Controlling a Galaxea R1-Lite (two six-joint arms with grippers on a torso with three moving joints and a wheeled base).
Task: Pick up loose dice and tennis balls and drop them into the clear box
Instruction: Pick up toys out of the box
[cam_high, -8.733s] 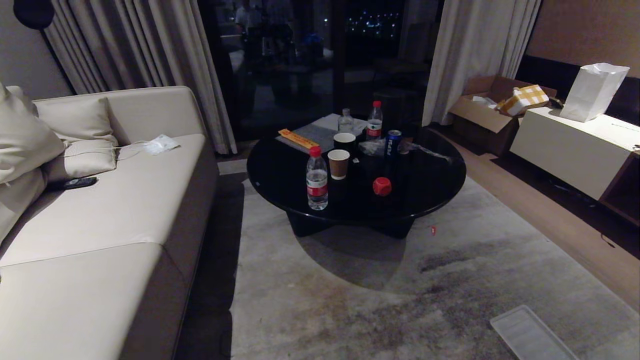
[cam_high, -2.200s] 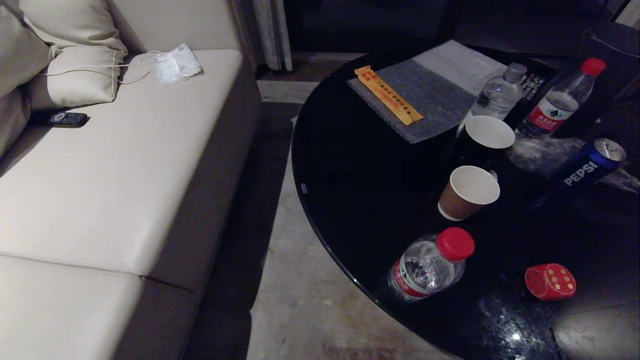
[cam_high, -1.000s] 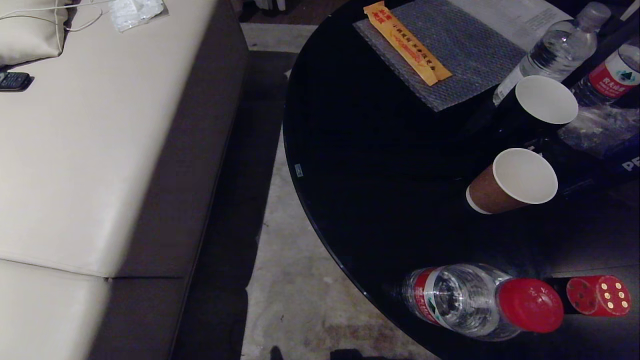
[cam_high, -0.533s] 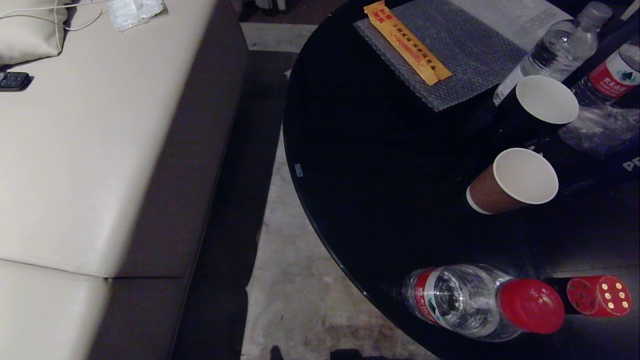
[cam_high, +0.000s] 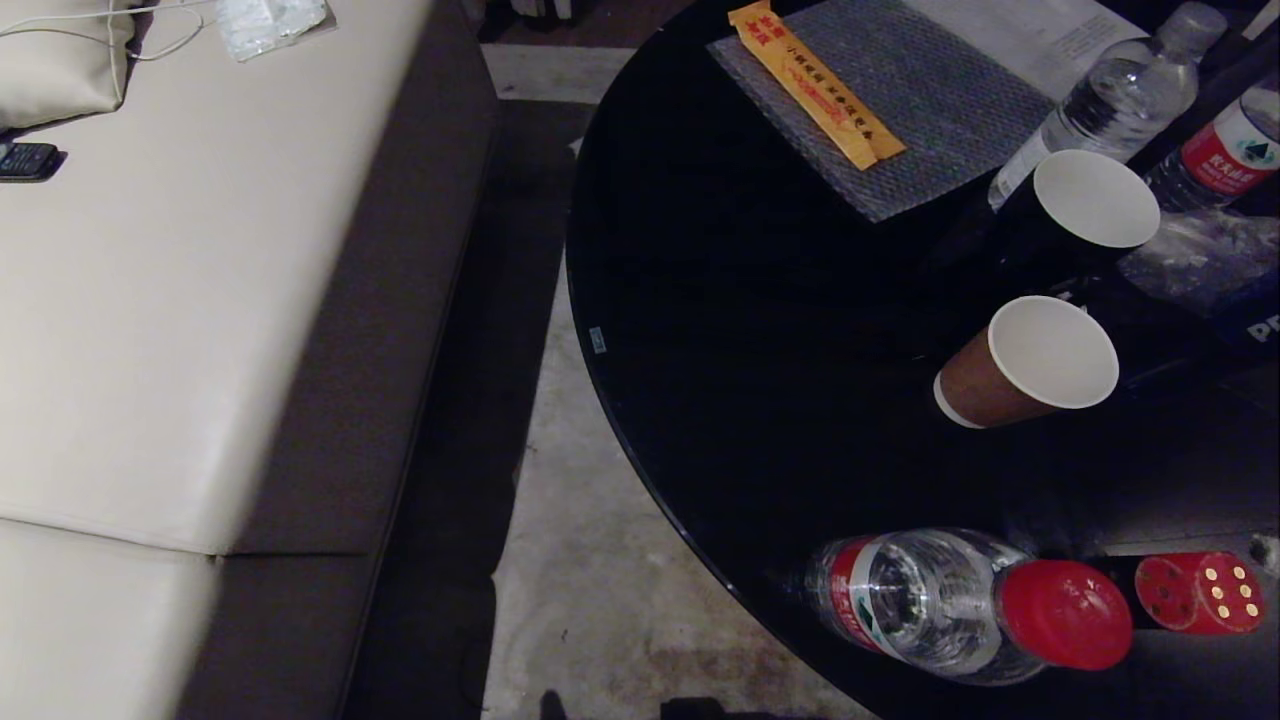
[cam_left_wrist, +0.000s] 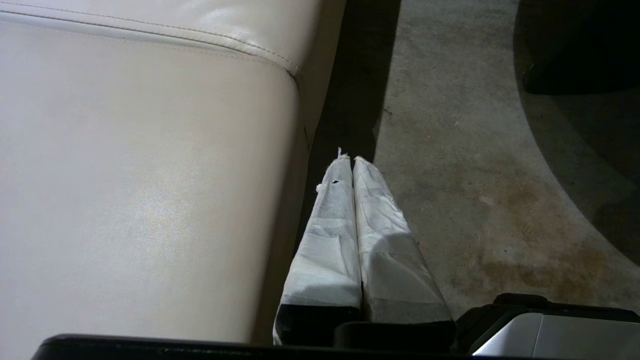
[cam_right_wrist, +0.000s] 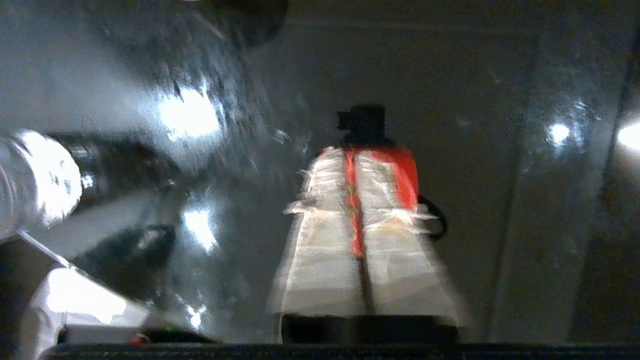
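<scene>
Fingers of right gripper (cam_right_wrist: 356, 165), nearly together, have arrived above red die (cam_right_wrist: 402, 172).

Red round-cornered dice (cam_high: 1200, 592): 1
Clear plastic water bottles: 3 (red-capped near the table edge (cam_high: 950, 610), clear-capped (cam_high: 1110, 105), red-labelled (cam_high: 1225, 150))
Paper cups: 2 (brown (cam_high: 1025, 365), black (cam_high: 1075, 215))
Blue drink cans (cam_high: 1255, 320): probably 1, cropped
Orange flat packets (cam_high: 815, 85): 1

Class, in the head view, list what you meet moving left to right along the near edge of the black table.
Water bottle → its red cap → red die.
</scene>
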